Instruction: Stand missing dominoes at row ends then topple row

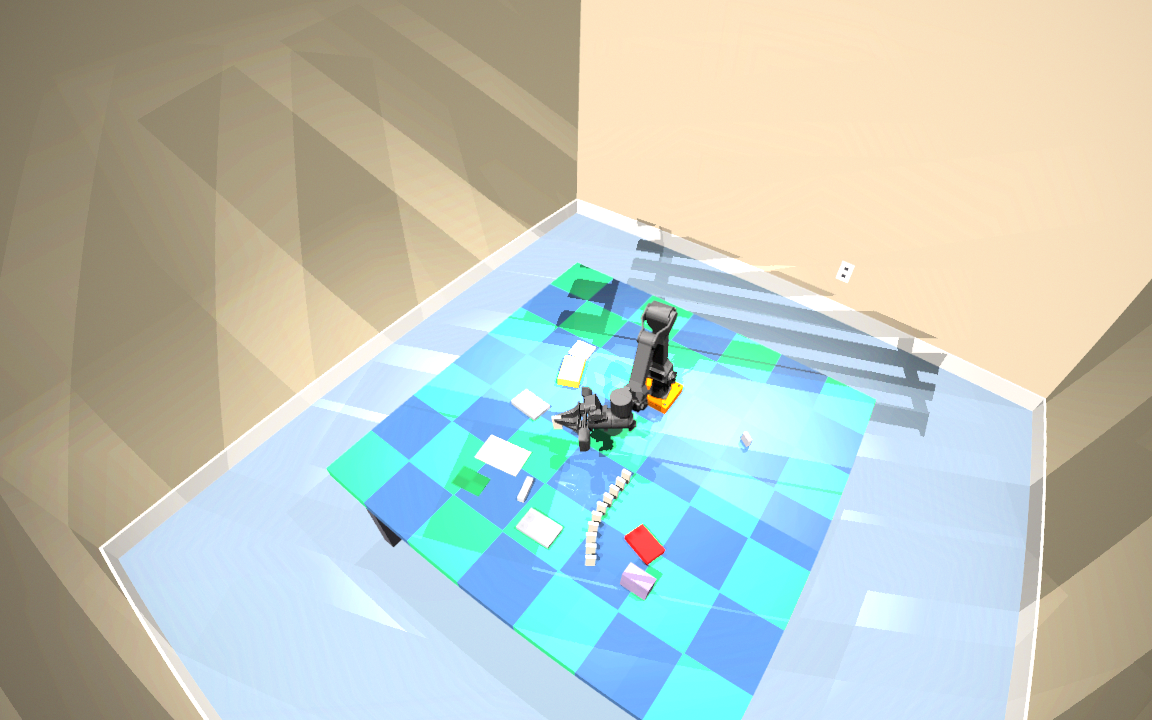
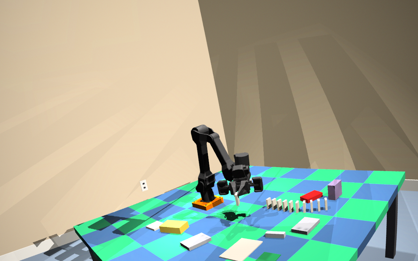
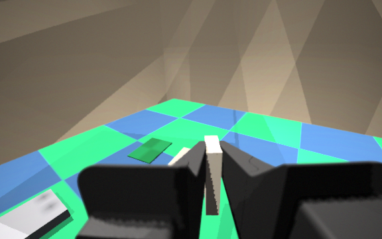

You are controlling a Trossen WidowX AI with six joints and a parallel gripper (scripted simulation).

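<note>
My gripper [image 1: 559, 419] [image 2: 236, 194] [image 3: 211, 147] is shut on a cream domino [image 2: 237, 199] [image 3: 213, 167]. It holds the domino in the air above the checkered table [image 1: 741, 555] [image 2: 360, 211], tilted, with the lower end pointing down. The row of several standing cream dominoes [image 1: 602, 506] [image 2: 296, 206] curves across the table's middle. In the exterior view the gripper is left of the row's near end, about a square's width away. A small white piece [image 1: 746, 438] lies alone to the right of the arm's base.
A red block [image 1: 644, 542] [image 2: 311, 195] and a lilac box [image 1: 638, 580] [image 2: 334, 189] stand beside the row's far end. A yellow block [image 2: 173, 226], grey slabs [image 2: 305, 225] [image 2: 195, 241], a white bar [image 2: 275, 234], a white plate [image 2: 241, 249] and a green card [image 3: 150, 150] lie around.
</note>
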